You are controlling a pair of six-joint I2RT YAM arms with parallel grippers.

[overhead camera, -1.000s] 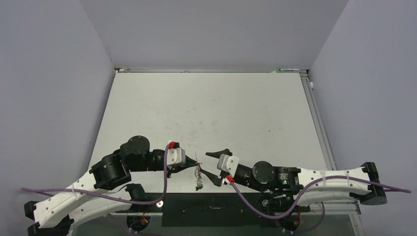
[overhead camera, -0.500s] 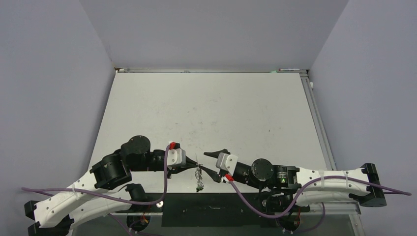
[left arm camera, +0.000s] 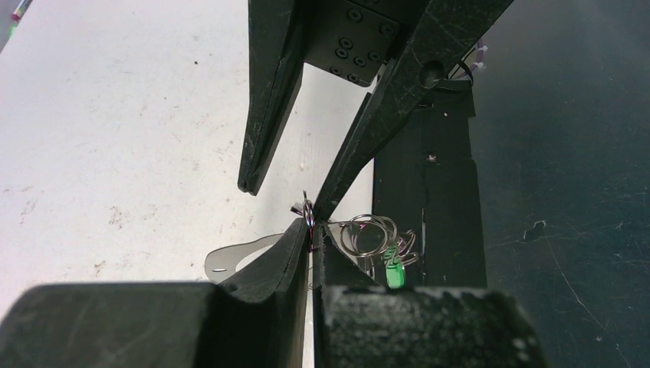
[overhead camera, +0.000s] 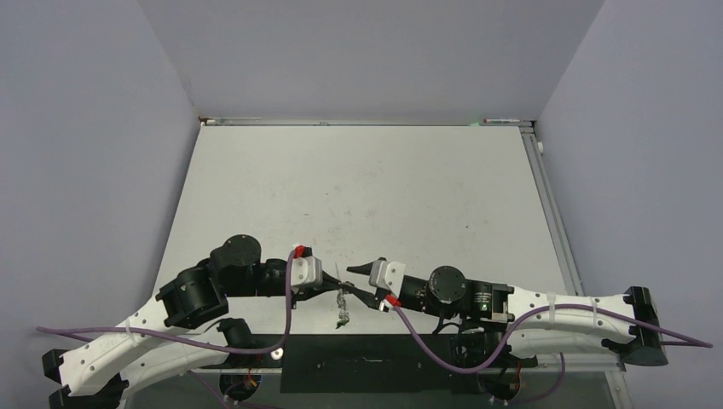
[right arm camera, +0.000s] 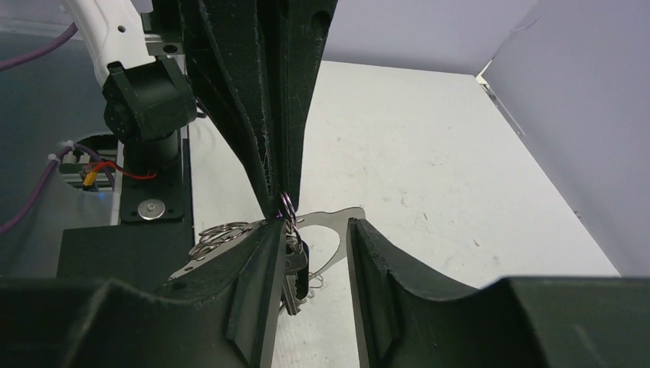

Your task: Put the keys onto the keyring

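While in left fingers (left arm camera: 277, 264), keyring (left arm camera: 369, 234) between right fingers (left arm camera: 264, 100).

The right tool (overhead camera: 350, 280) has been carried leftward to the keyring (overhead camera: 342, 303), from close by to right against it. Its jaws have been narrowed around the ring, so that one finger (right arm camera: 257, 261) is now touching it and the other is just beside it.

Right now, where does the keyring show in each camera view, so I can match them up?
Top external: keyring low centre, between left gripper and right gripper.
Left wrist: low centre, at the shut fingertips.
Right wrist: centre, by the open jaws' gap.
Shared landmark: the left gripper's fingertips pinching its small ring.
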